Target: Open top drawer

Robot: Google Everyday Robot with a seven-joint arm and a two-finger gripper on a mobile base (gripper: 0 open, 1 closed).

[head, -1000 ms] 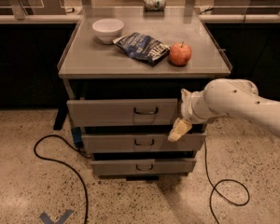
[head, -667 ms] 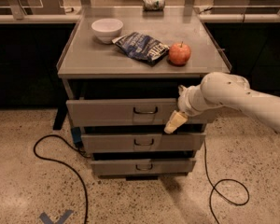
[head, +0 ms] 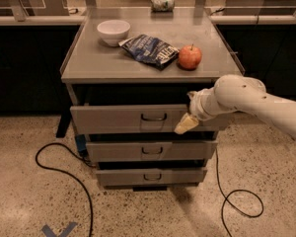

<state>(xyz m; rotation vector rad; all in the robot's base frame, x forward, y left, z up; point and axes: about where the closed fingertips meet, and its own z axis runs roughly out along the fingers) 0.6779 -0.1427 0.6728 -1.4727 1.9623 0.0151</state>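
Here gripper (head: 186,124) at top drawer (head: 118,119) front, right of pull (head: 154,117) (apart).

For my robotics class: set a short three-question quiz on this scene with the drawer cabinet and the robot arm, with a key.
1. True or false: the gripper is in front of the top drawer, right of its pull.
2. What lies between the bowl and the apple? A sponge; B chip bag; C bottle.
3. Fill in: the cabinet shows ___ drawer fronts.
Key: 1 true; 2 B; 3 three.
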